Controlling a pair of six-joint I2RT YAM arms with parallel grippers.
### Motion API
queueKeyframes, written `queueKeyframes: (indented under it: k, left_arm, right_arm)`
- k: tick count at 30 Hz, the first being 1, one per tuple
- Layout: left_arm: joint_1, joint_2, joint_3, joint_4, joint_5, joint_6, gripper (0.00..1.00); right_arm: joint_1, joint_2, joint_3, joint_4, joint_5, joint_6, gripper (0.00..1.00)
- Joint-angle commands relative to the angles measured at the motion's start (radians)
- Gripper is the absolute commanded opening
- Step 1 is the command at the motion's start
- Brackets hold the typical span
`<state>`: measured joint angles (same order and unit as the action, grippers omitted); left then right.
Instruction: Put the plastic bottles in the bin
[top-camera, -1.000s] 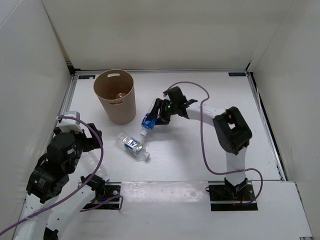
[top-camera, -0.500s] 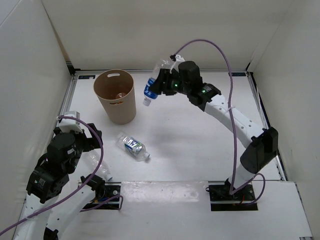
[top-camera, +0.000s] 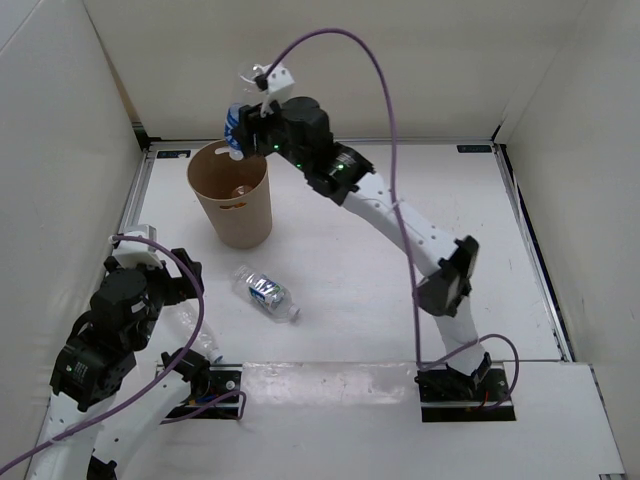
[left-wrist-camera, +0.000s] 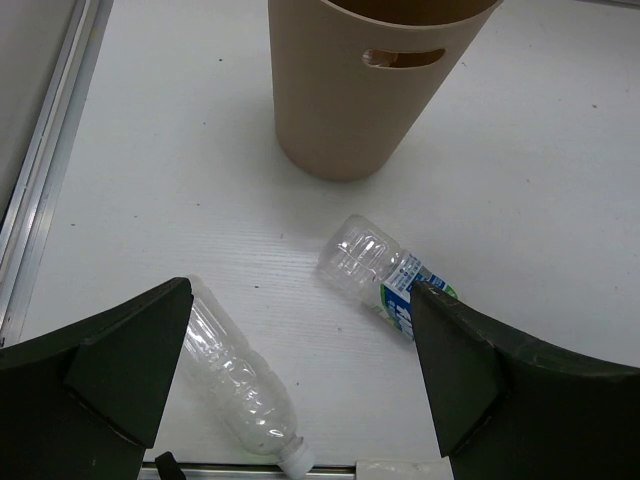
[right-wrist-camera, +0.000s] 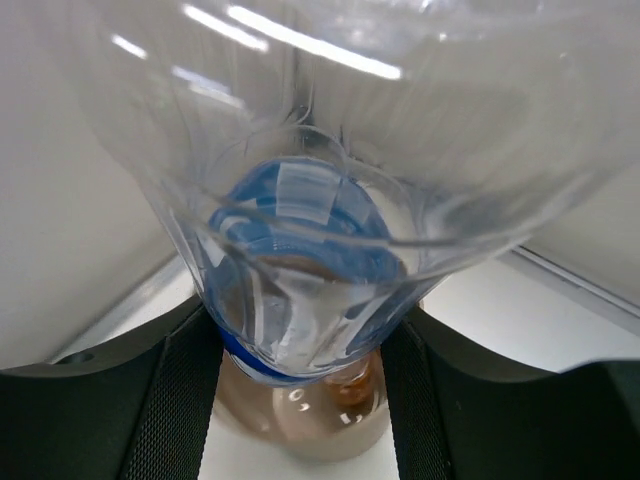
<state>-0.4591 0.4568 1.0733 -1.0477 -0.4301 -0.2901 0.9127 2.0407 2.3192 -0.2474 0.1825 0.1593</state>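
My right gripper (top-camera: 244, 130) is shut on a clear bottle with a blue label (top-camera: 236, 127) and holds it cap down above the far rim of the tan bin (top-camera: 232, 205). In the right wrist view the bottle (right-wrist-camera: 330, 170) fills the frame, with the bin's inside (right-wrist-camera: 300, 425) and the orange bottle (right-wrist-camera: 352, 385) below it. A second blue-label bottle (top-camera: 268, 293) lies on the table, also in the left wrist view (left-wrist-camera: 385, 273). A plain clear bottle (left-wrist-camera: 238, 375) lies near the front edge. My left gripper (left-wrist-camera: 300, 380) is open above the two lying bottles.
White walls enclose the table on three sides. A metal rail (top-camera: 137, 205) runs along the left edge beside the bin. The right arm's purple cable (top-camera: 385, 90) arcs high over the table's middle.
My right arm has lifted the blue-label bottle off the table and swung it left, from the table's middle to above the bin. The left arm has barely moved.
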Motion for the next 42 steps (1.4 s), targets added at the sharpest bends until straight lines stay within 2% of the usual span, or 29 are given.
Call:
queueKeyframes:
  k: [1, 4, 6, 7, 9, 13, 14, 15, 21, 22, 26, 27, 29, 30, 31, 32, 33, 34, 36, 37, 39, 40, 42]
  left_arm:
    - [0.005, -0.004, -0.007, -0.003, -0.018, -0.003, 1.00]
    - [0.005, -0.001, -0.006, -0.003, -0.018, -0.004, 1.00]
    - [0.005, -0.003, -0.004, 0.000, -0.019, -0.003, 1.00]
    - [0.005, 0.002, -0.006, -0.003, -0.019, -0.003, 1.00]
    - [0.007, -0.001, -0.006, -0.002, -0.021, -0.003, 1.00]
    - [0.019, 0.002, -0.007, 0.000, -0.019, -0.003, 1.00]
    - [0.017, 0.005, -0.007, 0.000, -0.019, -0.001, 1.00]
    - [0.017, 0.006, -0.006, 0.000, -0.021, -0.001, 1.00]
    - [0.020, 0.014, -0.007, 0.000, -0.029, -0.003, 1.00]
    - [0.020, 0.011, -0.007, -0.003, -0.035, -0.007, 1.00]
    - [0.019, 0.008, -0.010, -0.009, -0.071, -0.024, 1.00]
    - [0.020, 0.006, -0.010, -0.011, -0.075, -0.027, 1.00]
    - [0.020, 0.003, -0.019, -0.021, -0.097, -0.053, 1.00]
    - [0.020, 0.008, -0.019, -0.026, -0.122, -0.084, 1.00]
    - [0.020, 0.011, -0.021, -0.035, -0.142, -0.107, 1.00]
    - [0.020, 0.013, -0.019, -0.035, -0.144, -0.106, 1.00]
    - [0.020, 0.017, -0.021, -0.037, -0.144, -0.107, 1.00]
    - [0.020, 0.019, -0.016, -0.038, -0.139, -0.109, 1.00]
    - [0.016, 0.023, -0.018, -0.073, -0.168, -0.145, 1.00]
    - [0.017, 0.026, -0.036, -0.102, -0.195, -0.187, 1.00]
    - [0.019, 0.036, -0.044, -0.180, -0.258, -0.370, 1.00]
    - [0.023, 0.049, -0.052, -0.192, -0.269, -0.417, 1.00]
    - [0.022, 0.097, -0.049, -0.274, -0.288, -0.537, 1.00]
  right_arm:
    - [0.011, 0.133, 0.124, -0.020, 0.090, -0.138, 0.00]
    - [0.012, 0.173, 0.132, 0.037, 0.086, -0.233, 0.00]
    - [0.011, 0.180, 0.132, 0.045, 0.064, -0.276, 0.06]
    - [0.009, 0.190, 0.135, 0.034, 0.017, -0.317, 0.16]
    - [0.006, 0.191, 0.144, 0.020, -0.021, -0.339, 0.28]
    - [-0.020, 0.230, 0.200, -0.038, -0.043, -0.327, 0.69]
    - [-0.024, 0.228, 0.207, -0.055, -0.044, -0.308, 0.85]
    - [-0.028, 0.223, 0.201, -0.058, -0.043, -0.308, 0.90]
    - [-0.003, 0.101, 0.091, -0.107, 0.104, -0.299, 0.90]
    - [0.021, 0.060, 0.072, -0.113, 0.197, -0.306, 0.90]
    - [0.074, -0.094, -0.046, -0.208, 0.377, -0.288, 0.90]
    - [0.089, -0.190, -0.120, -0.257, 0.396, -0.284, 0.90]
    - [0.118, -0.255, -0.209, -0.330, 0.469, -0.235, 0.90]
    - [0.135, -0.366, -0.274, -0.376, 0.520, -0.203, 0.90]
    - [0.164, -0.404, -0.355, -0.422, 0.537, -0.176, 0.90]
    - [0.178, -0.440, -0.394, -0.435, 0.555, -0.140, 0.90]
    - [0.216, -0.571, -0.476, -0.447, 0.599, -0.130, 0.90]
    - [0.248, -0.617, -0.562, -0.461, 0.612, -0.119, 0.90]
    - [0.306, -0.744, -0.636, -0.478, 0.640, -0.067, 0.90]
    - [0.340, -0.861, -0.717, -0.545, 0.641, -0.051, 0.90]
    - [0.385, -0.931, -0.750, -0.601, 0.644, 0.067, 0.90]
    - [0.406, -1.026, -0.789, -0.683, 0.646, 0.132, 0.90]
    - [0.436, -1.085, -0.832, -0.723, 0.643, 0.218, 0.90]
